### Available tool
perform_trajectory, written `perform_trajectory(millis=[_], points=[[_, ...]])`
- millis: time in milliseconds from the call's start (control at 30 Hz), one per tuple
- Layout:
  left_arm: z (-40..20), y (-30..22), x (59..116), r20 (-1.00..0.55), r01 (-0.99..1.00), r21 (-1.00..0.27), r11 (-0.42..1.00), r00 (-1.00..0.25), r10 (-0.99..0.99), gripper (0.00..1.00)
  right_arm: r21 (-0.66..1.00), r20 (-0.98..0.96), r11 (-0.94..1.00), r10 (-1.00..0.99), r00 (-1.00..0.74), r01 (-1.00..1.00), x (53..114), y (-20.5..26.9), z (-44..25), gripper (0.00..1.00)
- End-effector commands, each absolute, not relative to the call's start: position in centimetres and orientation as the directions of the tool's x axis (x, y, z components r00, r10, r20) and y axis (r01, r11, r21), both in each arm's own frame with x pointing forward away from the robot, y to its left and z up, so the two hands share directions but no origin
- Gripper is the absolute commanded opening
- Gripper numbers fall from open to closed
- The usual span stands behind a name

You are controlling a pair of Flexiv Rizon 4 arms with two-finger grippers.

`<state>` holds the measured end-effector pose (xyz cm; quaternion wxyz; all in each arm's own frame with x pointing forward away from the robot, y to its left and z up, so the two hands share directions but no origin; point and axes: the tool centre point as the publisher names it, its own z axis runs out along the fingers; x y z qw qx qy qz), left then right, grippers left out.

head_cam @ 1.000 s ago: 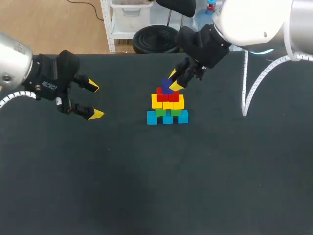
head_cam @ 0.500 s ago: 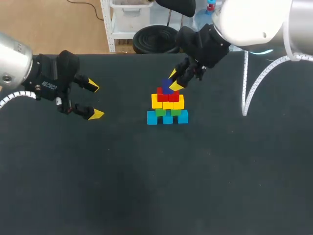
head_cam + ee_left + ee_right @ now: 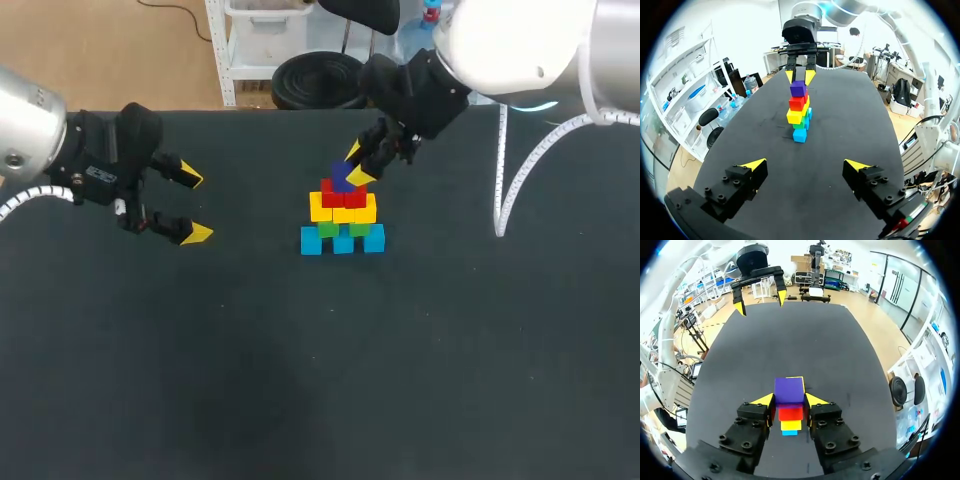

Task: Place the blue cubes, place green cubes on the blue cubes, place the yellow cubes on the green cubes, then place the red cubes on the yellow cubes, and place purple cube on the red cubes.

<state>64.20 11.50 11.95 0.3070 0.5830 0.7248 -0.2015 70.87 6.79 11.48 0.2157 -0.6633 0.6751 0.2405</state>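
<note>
Near the middle of the black bench [image 3: 450, 350] three blue cubes [image 3: 343, 241] sit in a row with small gaps between them; green cubes [image 3: 328, 229] rest on them; a row of yellow cubes [image 3: 321, 209] lies on the green, reaching a little past them at both ends; red cubes [image 3: 333, 196] sit on the yellow; the purple cube [image 3: 340, 178] stands on top of the red, upright and roughly centred.

The right hand [image 3: 357, 163] comes in from the far right corner and sits at the top of this tower; in its own wrist view the purple cube [image 3: 789, 390] lies between the two yellow tips, one tip against each side face, so the hand is narrow and holding the purple cube while the cube rests on the red ones; the red, yellow and blue layers show below it between the fingers; the left wrist view has the same tips at the cube's upper edges.

The left hand [image 3: 195, 207] is over the bench's left part, well apart from the cubes; its fingers are spread wide with nothing between them, pointing toward the tower.
</note>
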Motion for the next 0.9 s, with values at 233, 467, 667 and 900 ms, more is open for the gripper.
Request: perform_trajectory(millis=[233,467,667,900], points=[[11.85,11.64,64.13,-0.685,0.969,0.069,0.237,-0.127,0.717,1.0,0.042,-0.607,0.003,-0.794,-0.027,-0.999,70.94,6.94,11.43,0.46],[11.85,11.64,64.13,-0.685,0.969,0.069,0.237,-0.127,0.717,1.0,0.043,-0.607,0.005,-0.794,-0.03,-0.999,70.94,6.95,11.38,0.5],[11.85,11.64,64.13,-0.685,0.969,0.069,0.237,-0.127,0.717,1.0,0.042,-0.609,0.007,-0.793,-0.031,-0.999,70.99,6.91,11.49,0.74],[11.85,11.64,64.13,-0.685,0.969,0.069,0.237,-0.127,0.717,1.0,0.036,-0.612,0.01,-0.79,-0.03,-0.999,71.03,6.61,11.83,1.0]])
